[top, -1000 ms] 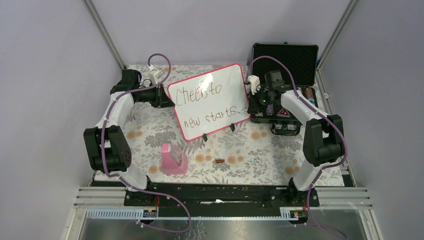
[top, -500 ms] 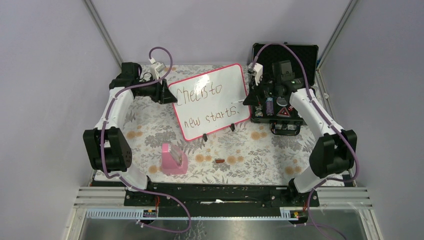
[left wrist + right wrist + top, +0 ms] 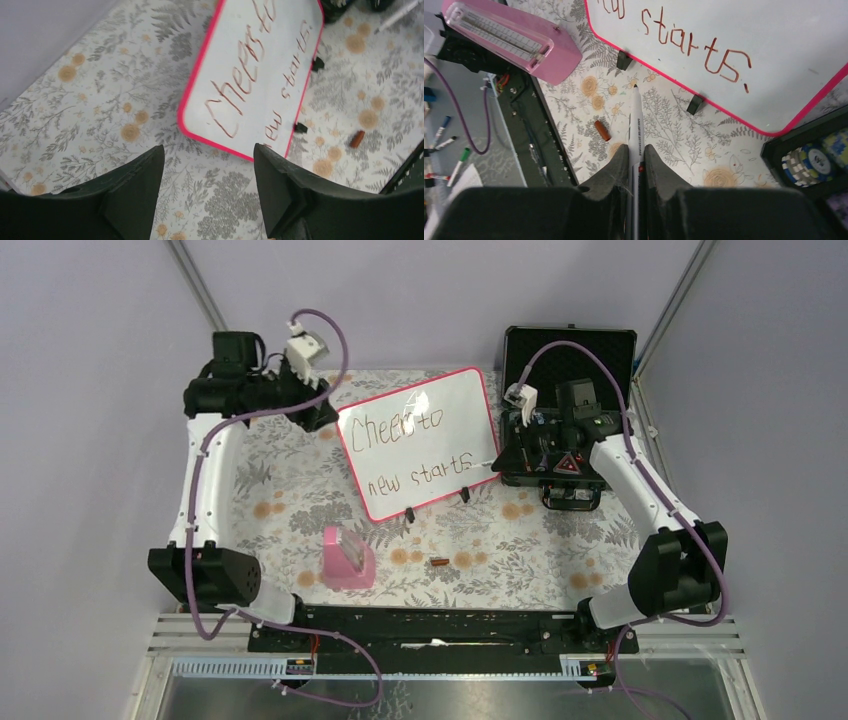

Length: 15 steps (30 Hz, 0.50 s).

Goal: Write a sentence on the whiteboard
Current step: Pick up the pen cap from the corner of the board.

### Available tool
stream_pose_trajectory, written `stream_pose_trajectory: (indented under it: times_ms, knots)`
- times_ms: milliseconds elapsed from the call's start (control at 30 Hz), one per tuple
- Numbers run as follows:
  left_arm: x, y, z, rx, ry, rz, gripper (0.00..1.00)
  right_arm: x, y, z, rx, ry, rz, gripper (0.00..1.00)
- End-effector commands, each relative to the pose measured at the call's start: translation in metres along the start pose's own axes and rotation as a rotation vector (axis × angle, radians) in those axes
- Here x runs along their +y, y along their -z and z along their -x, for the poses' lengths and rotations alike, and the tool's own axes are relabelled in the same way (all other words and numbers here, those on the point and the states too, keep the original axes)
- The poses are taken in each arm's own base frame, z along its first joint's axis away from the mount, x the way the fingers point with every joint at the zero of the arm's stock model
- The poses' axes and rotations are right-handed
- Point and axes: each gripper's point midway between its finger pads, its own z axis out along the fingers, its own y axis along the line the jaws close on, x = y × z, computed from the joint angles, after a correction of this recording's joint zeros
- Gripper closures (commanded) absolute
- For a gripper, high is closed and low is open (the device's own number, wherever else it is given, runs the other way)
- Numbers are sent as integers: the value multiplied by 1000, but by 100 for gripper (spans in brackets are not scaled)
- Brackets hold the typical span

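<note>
Top external view: lying toward the far middle of the floral-printed tablecloth, turned at a slant, a large glossy white whiteboard with a thin pink-red frame, two small black feet sitting on its near long edge, and carrying the sentence in thin dark handwritten marker letters, two lines reading roughly "Cheers to / new starts". Left wrist view: hanging above the board's left short end, the left gripper, its dark fingers standing well apart and gripping nothing, the board lying beyond the tips and not touching them. Right wrist view: the right gripper pressing its fingers together on a slim white marker pen, tip pointing out over the tablecloth just off the board's footed edge, clear of the letters. Sitting to the board's right, an open black foam-lined case; lying nearer the arms, a pink wedge-shaped box with a clear face and a small brown cap.
</note>
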Motion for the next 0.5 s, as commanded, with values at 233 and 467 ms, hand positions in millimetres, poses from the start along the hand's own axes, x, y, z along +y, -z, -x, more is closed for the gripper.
stream_pose_trajectory:
  times_ms: [233, 467]
  knots:
    - [-196, -82, -102, 386, -397, -384, 40, 1, 25, -20, -87, -254, 62, 100]
    - [-286, -130, -148, 424, -474, -551, 48, -16, 32, -31, -122, -322, 28, 100]
